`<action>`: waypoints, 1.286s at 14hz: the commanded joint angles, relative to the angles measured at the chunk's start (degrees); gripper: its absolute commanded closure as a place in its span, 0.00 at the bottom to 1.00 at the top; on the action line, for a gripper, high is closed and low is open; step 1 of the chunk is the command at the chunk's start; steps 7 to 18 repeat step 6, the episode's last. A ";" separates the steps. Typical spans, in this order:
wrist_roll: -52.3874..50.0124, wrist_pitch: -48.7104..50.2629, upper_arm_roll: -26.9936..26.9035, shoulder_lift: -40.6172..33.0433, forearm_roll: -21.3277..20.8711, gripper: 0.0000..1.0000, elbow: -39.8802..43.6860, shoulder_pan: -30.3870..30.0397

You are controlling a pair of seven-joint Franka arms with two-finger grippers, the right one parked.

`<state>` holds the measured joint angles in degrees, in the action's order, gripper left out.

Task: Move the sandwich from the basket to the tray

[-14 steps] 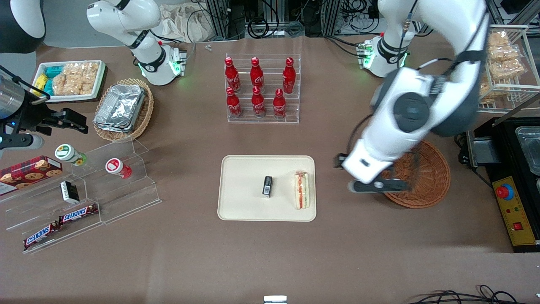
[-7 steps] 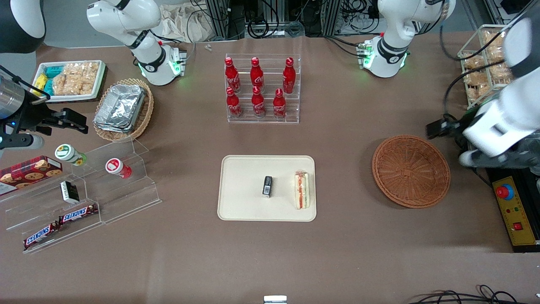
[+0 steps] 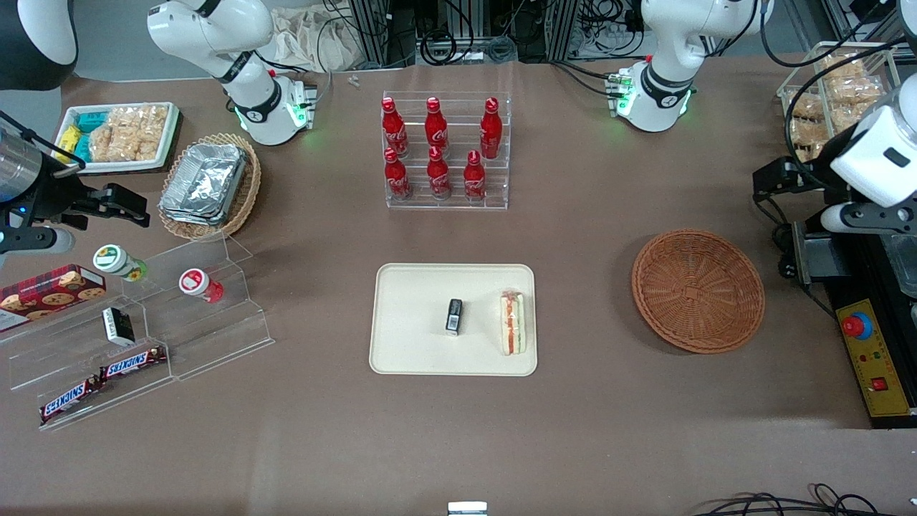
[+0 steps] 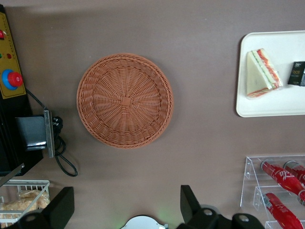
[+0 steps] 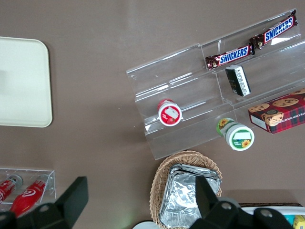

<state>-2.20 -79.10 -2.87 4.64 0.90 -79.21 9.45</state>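
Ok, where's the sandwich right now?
The sandwich lies on the cream tray, beside the small black-and-white box, on the side toward the empty wicker basket. The open gripper hovers high above the table.

Your left arm is raised high at its own end of the table, with the white wrist section tilted and the forearm running out of the front view. The gripper (image 4: pixel 125 210) hangs well above the tabletop, pointing straight down. Its two dark fingers (image 4: pixel 62 206) are spread wide apart, with nothing between them.
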 commanded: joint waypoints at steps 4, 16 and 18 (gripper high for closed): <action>0.01 2.98 4.53 -3.50 -1.52 0.00 -1.48 -4.78; -0.34 3.25 7.51 -3.58 -1.52 0.00 -1.65 -7.50; -0.34 3.25 7.51 -3.58 -1.52 0.00 -1.65 -7.50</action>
